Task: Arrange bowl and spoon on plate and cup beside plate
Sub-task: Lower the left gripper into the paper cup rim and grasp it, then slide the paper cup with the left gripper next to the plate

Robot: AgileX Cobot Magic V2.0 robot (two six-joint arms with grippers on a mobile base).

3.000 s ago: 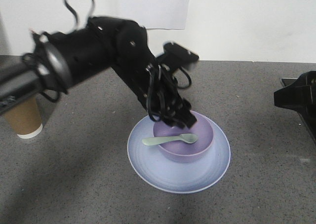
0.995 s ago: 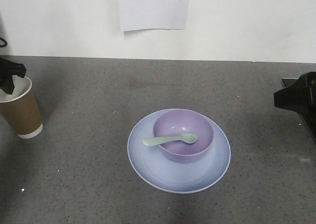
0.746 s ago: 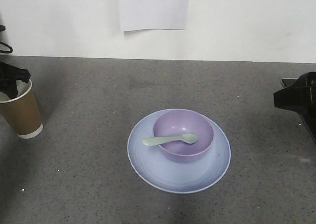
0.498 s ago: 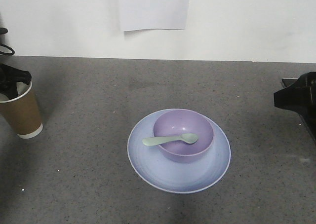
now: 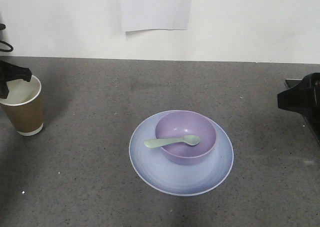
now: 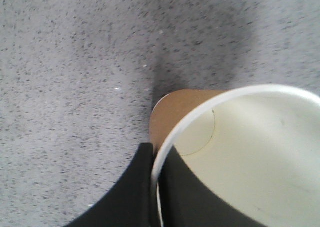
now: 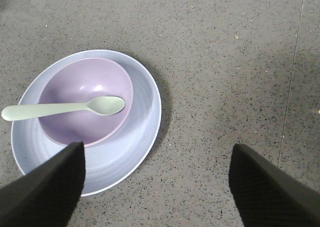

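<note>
the round pale blue-lilac plastic plate [image 5: 181,173], carrying the deep lavender-purple plastic bowl [image 5: 185,143] with the pale mint-green plastic spoon [image 5: 171,141] laid across its rim, is the one obstacle in the middle of the grey speckled countertop [image 5: 100,132]. bare counter lies between it and the tall brown paper cup [image 5: 22,106] at the left edge, where the left gripper [image 6: 150,187] seems to straddle the cup's rim. the right gripper [image 7: 155,187] hangs with its fingers wide apart just beside the plate, bare counter below the gap.

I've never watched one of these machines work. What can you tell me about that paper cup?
The cup is brown paper with a white rolled rim, a cream, empty inside and a white base band. It is held tilted at the grey table's far left, well apart from the plate. The left claw grips its rim, one finger outside the wall and one inside.
</note>
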